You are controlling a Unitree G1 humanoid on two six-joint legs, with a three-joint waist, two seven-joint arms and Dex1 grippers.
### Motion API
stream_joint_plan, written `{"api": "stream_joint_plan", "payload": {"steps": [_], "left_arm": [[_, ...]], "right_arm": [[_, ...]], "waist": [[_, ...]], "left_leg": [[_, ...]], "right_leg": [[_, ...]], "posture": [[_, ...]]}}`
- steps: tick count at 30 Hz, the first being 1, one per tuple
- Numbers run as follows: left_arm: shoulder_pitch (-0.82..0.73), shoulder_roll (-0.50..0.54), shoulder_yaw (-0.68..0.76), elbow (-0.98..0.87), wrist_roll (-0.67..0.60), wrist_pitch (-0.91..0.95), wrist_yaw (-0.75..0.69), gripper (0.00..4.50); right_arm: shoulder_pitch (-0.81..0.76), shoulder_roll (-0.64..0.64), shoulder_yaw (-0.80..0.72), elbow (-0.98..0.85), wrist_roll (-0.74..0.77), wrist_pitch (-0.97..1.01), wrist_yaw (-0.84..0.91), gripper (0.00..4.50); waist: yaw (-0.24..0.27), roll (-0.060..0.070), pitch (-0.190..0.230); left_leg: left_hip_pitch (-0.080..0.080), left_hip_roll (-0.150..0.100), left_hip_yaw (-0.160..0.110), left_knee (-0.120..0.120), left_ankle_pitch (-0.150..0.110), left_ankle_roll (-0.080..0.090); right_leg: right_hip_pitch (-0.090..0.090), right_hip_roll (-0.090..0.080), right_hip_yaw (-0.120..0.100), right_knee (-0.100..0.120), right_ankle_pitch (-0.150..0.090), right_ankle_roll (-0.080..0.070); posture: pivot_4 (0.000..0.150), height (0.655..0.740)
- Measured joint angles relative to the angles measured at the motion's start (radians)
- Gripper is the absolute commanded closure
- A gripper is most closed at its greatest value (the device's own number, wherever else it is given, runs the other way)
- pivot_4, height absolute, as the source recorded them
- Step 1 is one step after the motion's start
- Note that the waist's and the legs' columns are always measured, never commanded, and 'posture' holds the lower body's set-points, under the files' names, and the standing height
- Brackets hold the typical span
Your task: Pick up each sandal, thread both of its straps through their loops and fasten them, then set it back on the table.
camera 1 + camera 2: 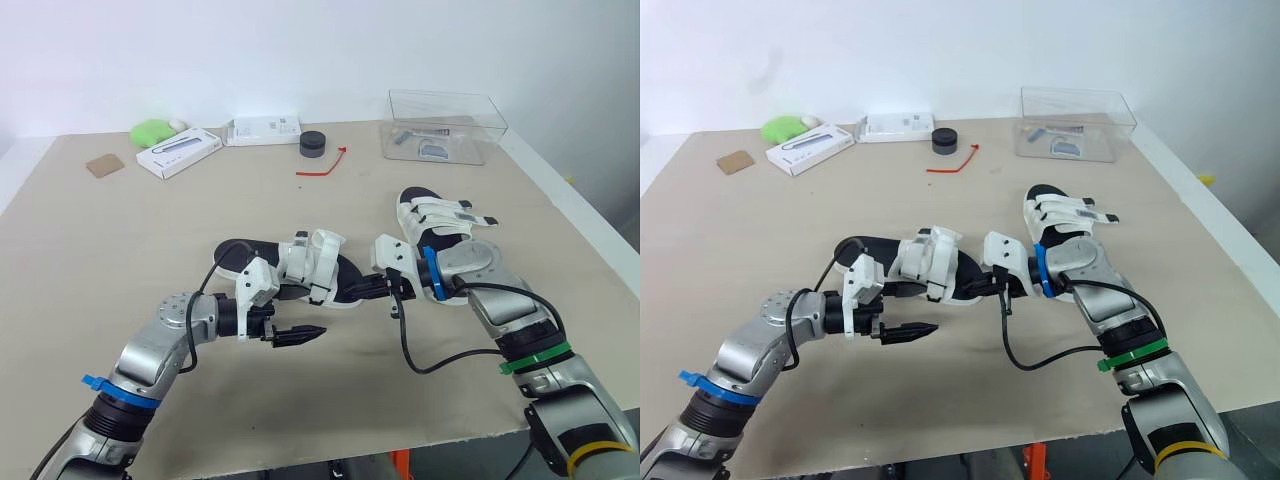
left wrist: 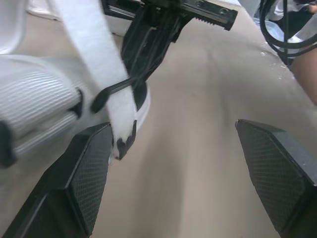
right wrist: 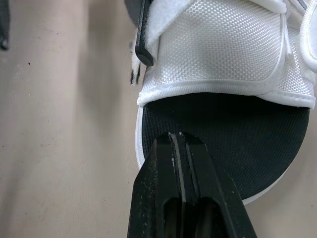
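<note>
A white sandal with a black sole (image 1: 300,268) lies mid-table, its straps loose; one white strap end (image 2: 121,114) hangs down beside my left gripper's finger. My left gripper (image 1: 298,336) hovers just in front of this sandal, open and holding nothing (image 2: 173,126). My right gripper (image 1: 372,289) is shut, its tips resting on the sandal's black toe footbed (image 3: 223,129), with nothing visible between the fingers. A second white sandal (image 1: 440,218) lies behind my right arm, straps across its top.
At the back stand a clear plastic box (image 1: 445,125), a black round puck (image 1: 313,143), a red tie (image 1: 322,165), two white boxes (image 1: 178,152), a green object (image 1: 152,132) and a brown card (image 1: 104,165). The table's front edge (image 1: 330,450) is near.
</note>
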Motion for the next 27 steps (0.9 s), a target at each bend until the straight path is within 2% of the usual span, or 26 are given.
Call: {"api": "stream_joint_plan", "payload": {"steps": [5, 6, 7, 8, 13, 14, 27], "left_arm": [[-0.025, -0.001, -0.014, 0.008, -0.021, 0.059, -0.029, 0.44], [-0.029, -0.001, -0.017, 0.008, -0.025, 0.077, -0.036, 0.95], [-0.033, 0.0, -0.02, 0.009, -0.027, 0.087, -0.038, 1.17], [-0.038, -0.001, -0.021, 0.011, -0.029, 0.098, -0.039, 1.58], [-0.058, -0.001, -0.023, 0.033, -0.032, 0.153, -0.041, 4.14], [-0.058, -0.001, -0.023, 0.035, -0.033, 0.163, -0.041, 4.44], [-0.085, 0.004, -0.022, 0.088, -0.014, 0.185, -0.052, 4.44]], "right_arm": [[0.0, 0.0, 0.0, 0.0, 0.0, 0.0, 0.0, 4.5], [0.0, 0.0, 0.0, 0.0, 0.0, 0.0, 0.0, 4.5], [0.0, 0.0, 0.0, 0.0, 0.0, 0.0, 0.0, 4.5], [0.0, 0.0, 0.0, 0.0, 0.0, 0.0, -0.001, 4.5], [0.0, 0.0, 0.0, 0.0, 0.0, 0.001, -0.002, 4.5], [0.0, 0.0, 0.0, 0.0, 0.0, 0.001, -0.003, 4.5], [0.0, 0.0, 0.0, 0.0, 0.0, 0.0, -0.003, 4.5]], "waist": [[0.0, 0.0, 0.0], [0.0, 0.0, 0.0], [0.0, 0.0, 0.0], [0.0, 0.0, 0.0], [0.0, 0.0, 0.0], [0.0, 0.0, 0.0], [0.0, 0.0, 0.0]], "left_leg": [[0.0, 0.0, 0.0, 0.0, 0.0, 0.0], [0.0, 0.0, 0.0, 0.0, 0.0, 0.0], [0.0, 0.0, 0.0, 0.0, 0.0, 0.0], [0.0, 0.0, 0.0, 0.0, 0.0, 0.0], [0.0, 0.0, 0.0, 0.0, 0.0, 0.0], [0.0, 0.0, 0.0, 0.0, 0.0, 0.0], [0.0, 0.0, 0.0, 0.0, 0.0, 0.0]], "right_leg": [[0.0, 0.0, 0.0, 0.0, 0.0, 0.0], [0.0, 0.0, 0.0, 0.0, 0.0, 0.0], [0.0, 0.0, 0.0, 0.0, 0.0, 0.0], [0.0, 0.0, 0.0, 0.0, 0.0, 0.0], [0.0, 0.0, 0.0, 0.0, 0.0, 0.0], [0.0, 0.0, 0.0, 0.0, 0.0, 0.0], [0.0, 0.0, 0.0, 0.0, 0.0, 0.0]], "posture": [[0.15, 0.74], [0.15, 0.74], [0.15, 0.74], [0.15, 0.74], [0.15, 0.74], [0.15, 0.74], [0.15, 0.74]]}}
